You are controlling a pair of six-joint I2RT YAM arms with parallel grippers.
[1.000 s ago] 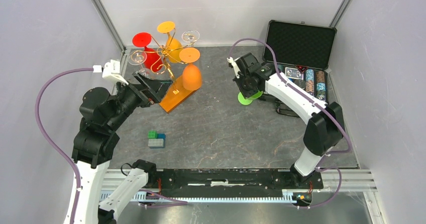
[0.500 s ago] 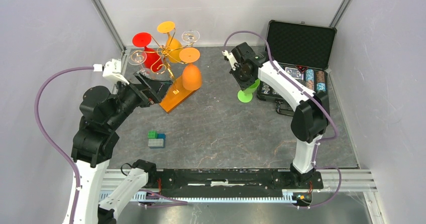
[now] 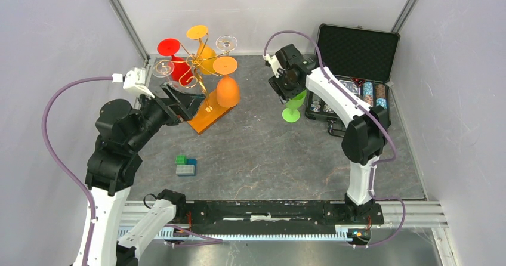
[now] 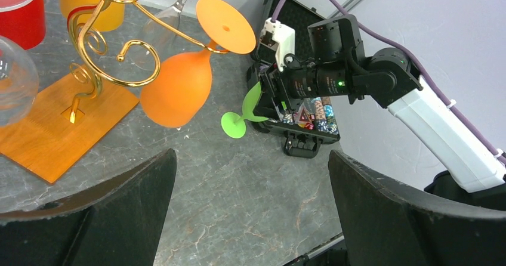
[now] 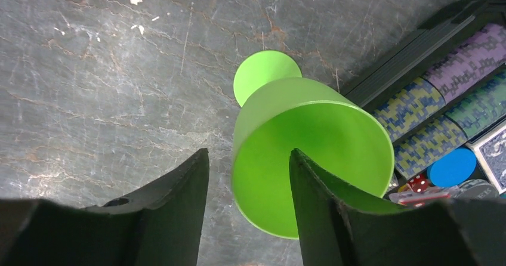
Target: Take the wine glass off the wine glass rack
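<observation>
The green wine glass (image 3: 292,107) is off the rack (image 3: 206,117), foot on the counter (image 3: 256,152) at the rack's 3 o'clock. The right claw (image 5: 249,155) is apart astride its rim, apparently the release step. Next it should lift clear without tipping the glass. The left claw (image 4: 250,155) is wide apart.

Bowl of the bright green plastic wine glass (image 3: 291,116) is masked overhead by the right gripper (image 3: 285,90); open black chip case (image 5: 413,50) is cropped at wrist-view edge.

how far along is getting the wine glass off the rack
Done: the green wine glass is off the wine glass rack, standing on the table by the poker chip case. In hand: the right hand sits open astride its rim. Left: lift that hand clear.
</observation>
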